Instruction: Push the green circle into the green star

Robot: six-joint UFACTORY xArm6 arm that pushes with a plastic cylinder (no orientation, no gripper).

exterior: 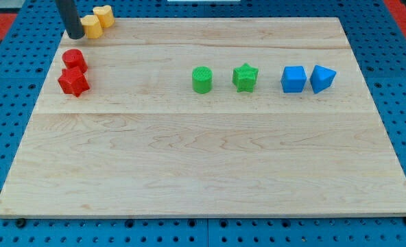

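— Where did my tip (75,36) stand, and how did the task's blocks lie?

— Your tip sat at the view's top left corner of the board (203,165), touching or just beside the nearer yellow block (90,27), with a second yellow block (104,15) right behind it. The green circle (201,79) lay near the middle of the board, and the green star (245,77) stood to its right in the view, near but apart, a strip of bare wood between them.

— What could have gone wrong from there?

— Mostly the approach, I judged. The tip had to reach the circle's left side, and the red circle (74,60) and red star (73,81) sat just below the tip; a careless diagonal sweep could have knocked them. An off-centre contact was the other risk: a round block tends to roll off a thin rod, so the circle could have slipped past the star toward the view's top or bottom. Too strong a shove could have driven the star on into the blue cube (293,79), which touched or nearly touched the blue wedge (322,78).

— And the jaws? How far open, what did they hold?

— There were none. The arm ended in a plain rod, so nothing was grasped or released; it could only press. At that moment it was well apart from both green blocks.
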